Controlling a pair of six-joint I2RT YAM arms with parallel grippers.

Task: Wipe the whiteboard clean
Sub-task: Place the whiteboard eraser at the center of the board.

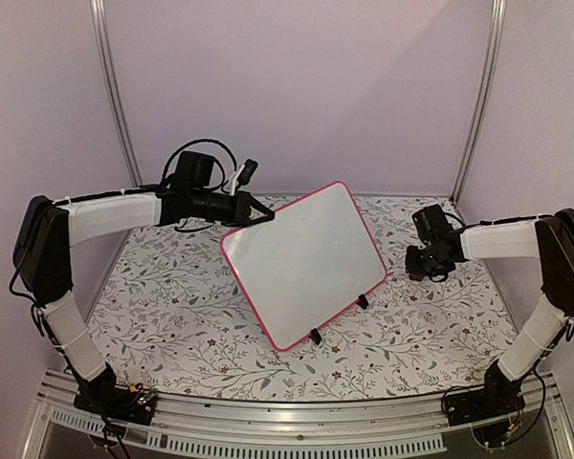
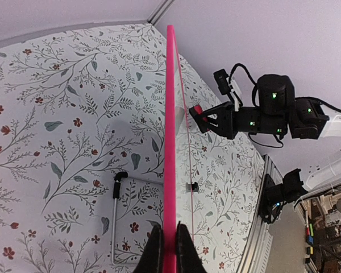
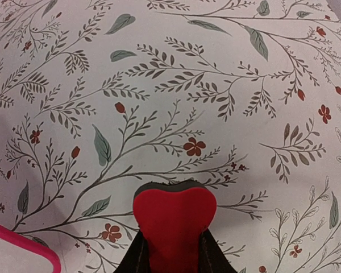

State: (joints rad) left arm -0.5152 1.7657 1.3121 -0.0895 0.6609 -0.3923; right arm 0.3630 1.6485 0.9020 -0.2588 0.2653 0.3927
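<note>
the left jaws are pressed together on the thin pink rim of the large white rectangular whiteboard (image 1: 301,263), which stands tilted just ahead of them, its black clip feet (image 1: 316,336) seemingly on the floral-patterned worktop (image 1: 172,296). the right jaws, well apart from the board, are opening around a red heart-shaped eraser block (image 3: 174,219).

The whiteboard (image 1: 301,263) is plain white, framed by a thin pink-red rim, and its clip feet (image 1: 316,336) are black. The tablecloth (image 1: 172,296) is off-white, printed with grey-green leafy sprigs and small dark-red flowers and buds. The eraser (image 3: 173,219) is red with a dark grey pad. The left arm (image 1: 110,215) and the right arm (image 1: 497,239) are white with black joints. The walls (image 1: 297,86) are pale lilac.
</note>
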